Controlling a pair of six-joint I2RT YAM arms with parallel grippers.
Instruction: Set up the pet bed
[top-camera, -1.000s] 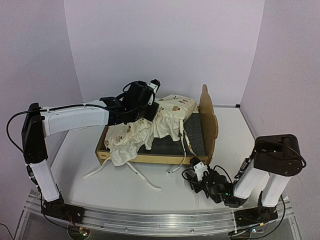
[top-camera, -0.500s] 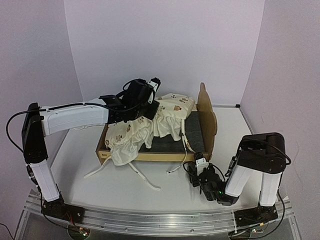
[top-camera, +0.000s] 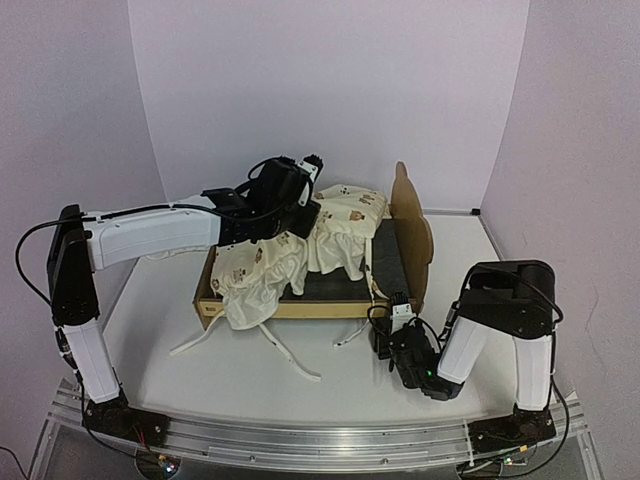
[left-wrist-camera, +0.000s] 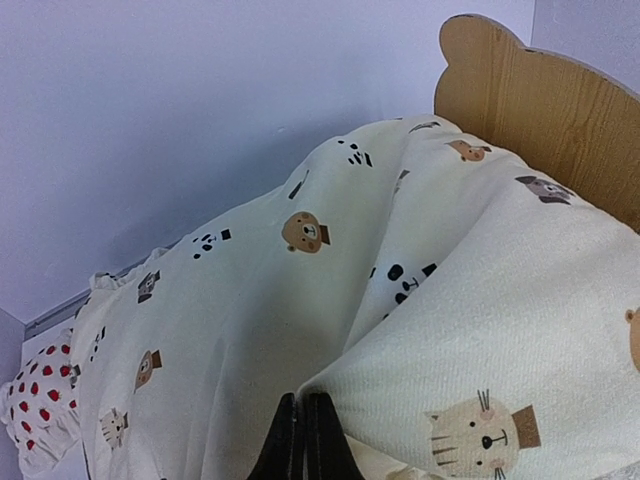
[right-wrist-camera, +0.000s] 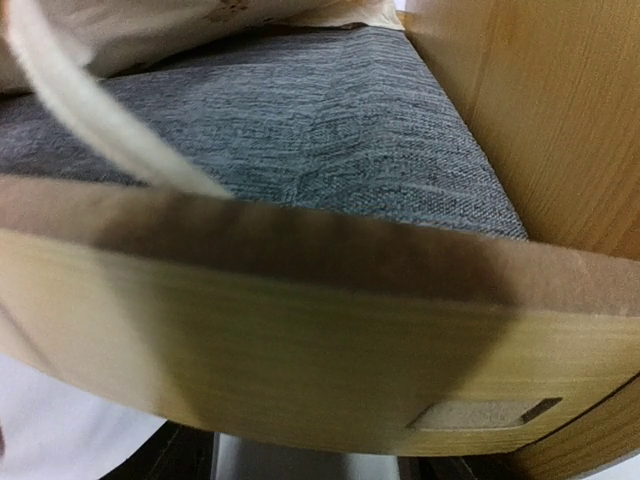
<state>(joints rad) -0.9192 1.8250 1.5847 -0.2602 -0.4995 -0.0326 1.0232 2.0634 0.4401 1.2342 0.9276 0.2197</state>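
Observation:
The pet bed (top-camera: 300, 309), a light plywood frame with a bear-ear headboard (top-camera: 408, 222) on its right end, sits mid-table. A cream animal-print cover (top-camera: 262, 272) is bunched over its left half. My left gripper (top-camera: 303, 213) reaches in from the back left, shut on a fold of that cover (left-wrist-camera: 470, 330); the left gripper's (left-wrist-camera: 304, 440) black tips press together on the cloth. My right gripper (top-camera: 392, 320) stands open, tight against the bed's near side rail (right-wrist-camera: 300, 360) by the headboard (right-wrist-camera: 545, 120). The grey felt base (right-wrist-camera: 300, 120) shows beyond the rail.
White tie straps (top-camera: 290, 355) from the cover trail over the table in front of the bed, and one strap (right-wrist-camera: 90, 110) crosses the rail. A small white pillow with red strawberries (left-wrist-camera: 35, 425) lies behind the cover. Lilac walls close in behind and on both sides.
My right arm has slid forward a little, close up to the bed's side rail. The bed's headboard end has shifted slightly back and left. The left gripper keeps its hold.

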